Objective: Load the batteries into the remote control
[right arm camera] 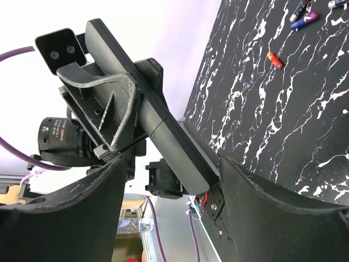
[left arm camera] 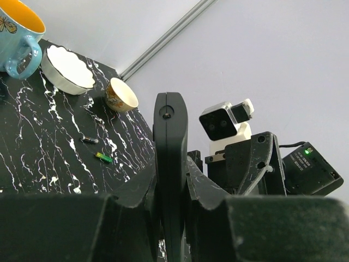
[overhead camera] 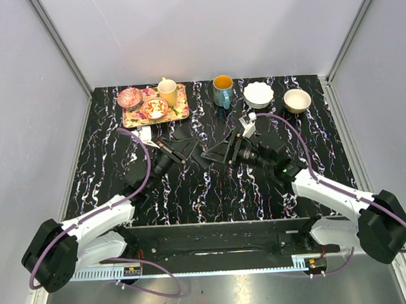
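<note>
Jaws of the left gripper (left arm camera: 170, 191) are clamped on a slim black plastic remote control (left arm camera: 170, 158), which stands on its narrow edge between them, held off the black white-veined marble desk (overhead camera: 212, 192) around the middle. The right gripper (right arm camera: 173, 164) faces it from the other side with its jaws apart, one broad finger on either side of the remote's far end; I cannot tell whether the right-hand finger (right arm camera: 262, 202) touches the casing. Loose on the desk, apart from both arms, lie a small green battery (left arm camera: 103, 158) and, just beside it, a small dark battery (left arm camera: 89, 140), both near a tan round bowl (overhead camera: 297, 100). From the right wrist an orange-red battery (right arm camera: 275, 59) and a purple battery (right arm camera: 303, 21) also show flat on the marble. Along the back edge sit a white scalloped bowl (overhead camera: 258, 94), a blue mug with an orange inside (overhead camera: 222, 90), and a floral tray (overhead camera: 180, 113) carrying a yellow cup (overhead camera: 167, 91) and a pink bowl (overhead camera: 129, 97).
</note>
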`<move>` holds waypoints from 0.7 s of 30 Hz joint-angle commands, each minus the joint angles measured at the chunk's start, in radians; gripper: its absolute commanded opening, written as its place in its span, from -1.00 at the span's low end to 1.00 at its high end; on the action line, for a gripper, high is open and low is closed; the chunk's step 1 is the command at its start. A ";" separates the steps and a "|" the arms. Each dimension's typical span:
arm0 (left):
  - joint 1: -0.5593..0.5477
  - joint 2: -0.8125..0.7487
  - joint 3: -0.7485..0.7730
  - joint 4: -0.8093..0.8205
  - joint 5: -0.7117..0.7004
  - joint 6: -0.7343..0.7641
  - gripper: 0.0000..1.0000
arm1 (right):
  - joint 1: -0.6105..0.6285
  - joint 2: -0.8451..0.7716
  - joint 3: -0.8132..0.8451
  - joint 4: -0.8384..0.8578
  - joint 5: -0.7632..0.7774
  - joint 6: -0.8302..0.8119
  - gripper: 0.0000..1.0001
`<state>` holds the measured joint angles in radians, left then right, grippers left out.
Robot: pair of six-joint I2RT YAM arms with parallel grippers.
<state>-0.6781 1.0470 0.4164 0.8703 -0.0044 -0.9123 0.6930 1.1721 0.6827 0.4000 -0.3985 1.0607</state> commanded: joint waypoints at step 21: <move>-0.044 -0.002 0.030 0.076 -0.058 0.049 -1.00 | -0.004 0.066 0.049 0.063 -0.059 0.044 0.17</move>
<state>-0.7132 1.0489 0.4168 0.8700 -0.0380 -0.8864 0.6926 1.2385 0.6975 0.3996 -0.4397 1.0901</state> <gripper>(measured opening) 0.212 0.595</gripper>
